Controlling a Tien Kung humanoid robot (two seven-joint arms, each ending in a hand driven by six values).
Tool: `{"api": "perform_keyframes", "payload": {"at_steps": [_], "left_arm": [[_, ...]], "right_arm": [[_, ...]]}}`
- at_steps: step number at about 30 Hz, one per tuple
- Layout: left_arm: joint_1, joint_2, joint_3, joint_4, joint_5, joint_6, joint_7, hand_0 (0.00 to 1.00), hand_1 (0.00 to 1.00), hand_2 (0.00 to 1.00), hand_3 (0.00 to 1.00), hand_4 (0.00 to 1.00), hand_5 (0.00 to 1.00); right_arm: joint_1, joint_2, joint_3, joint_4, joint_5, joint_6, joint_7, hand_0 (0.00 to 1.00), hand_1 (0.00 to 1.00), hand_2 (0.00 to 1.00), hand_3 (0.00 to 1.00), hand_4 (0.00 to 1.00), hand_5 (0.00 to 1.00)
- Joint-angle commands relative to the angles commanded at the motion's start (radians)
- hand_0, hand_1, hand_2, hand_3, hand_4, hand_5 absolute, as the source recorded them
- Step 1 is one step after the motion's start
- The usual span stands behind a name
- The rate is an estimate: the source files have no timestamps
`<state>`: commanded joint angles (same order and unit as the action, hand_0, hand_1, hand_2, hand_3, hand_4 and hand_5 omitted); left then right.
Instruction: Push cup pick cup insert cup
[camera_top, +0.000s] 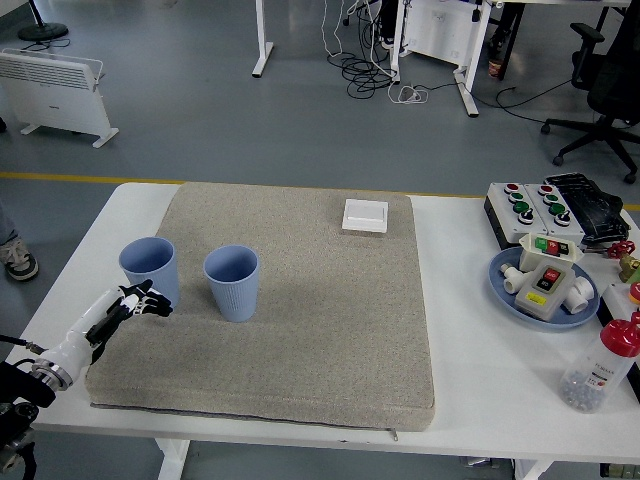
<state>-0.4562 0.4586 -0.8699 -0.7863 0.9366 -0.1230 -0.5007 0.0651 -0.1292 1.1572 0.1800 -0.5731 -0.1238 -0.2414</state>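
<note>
Two light blue cups stand upright on the grey mat (300, 330). The left cup (150, 268) sits at the mat's left edge, and the right cup (232, 282) is a short gap to its right. My left hand (135, 304) reaches in from the lower left. Its fingers are spread and hold nothing, with the fingertips (155, 303) just below the left cup's base, touching it or very close to it. My right arm does not show.
A white switch plate (365, 216) lies at the mat's far edge. On the table's right are a button box (530, 205), a blue plate (500, 283) of parts and a red-capped bottle (603, 366). A heater and desks stand beyond the table.
</note>
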Motion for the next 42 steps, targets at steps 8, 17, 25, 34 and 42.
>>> {"api": "perform_keyframes", "payload": {"at_steps": [8,17,25,34,42], "left_arm": [[-0.032,-0.014,0.020,0.023,-0.001,-0.003,0.008,0.754,0.570,0.547,0.493,0.554,0.998],[-0.080,-0.029,0.045,0.081,0.010,-0.005,0.017,0.772,0.584,0.554,0.495,0.552,0.998],[-0.112,-0.035,0.059,0.118,0.009,-0.007,0.020,0.791,0.596,0.555,0.497,0.553,0.998],[-0.152,-0.049,0.093,0.179,-0.017,-0.011,0.019,0.792,0.597,0.559,0.498,0.553,0.998],[-0.176,-0.062,0.113,0.204,-0.029,-0.014,0.015,0.801,0.602,0.560,0.499,0.551,0.998]], "right_arm": [[0.002,-0.001,0.000,0.000,0.002,0.001,0.001,0.724,0.648,0.648,0.578,0.125,0.472],[0.004,-0.002,-0.001,0.000,0.002,0.001,0.001,0.723,0.648,0.650,0.577,0.126,0.474],[0.005,-0.002,-0.003,0.000,0.004,0.001,0.000,0.724,0.648,0.650,0.577,0.126,0.474],[0.008,-0.002,-0.005,0.000,0.003,0.001,0.000,0.724,0.648,0.649,0.577,0.126,0.475],[0.008,-0.002,-0.006,0.000,0.002,0.001,-0.001,0.724,0.647,0.650,0.577,0.126,0.475]]}}
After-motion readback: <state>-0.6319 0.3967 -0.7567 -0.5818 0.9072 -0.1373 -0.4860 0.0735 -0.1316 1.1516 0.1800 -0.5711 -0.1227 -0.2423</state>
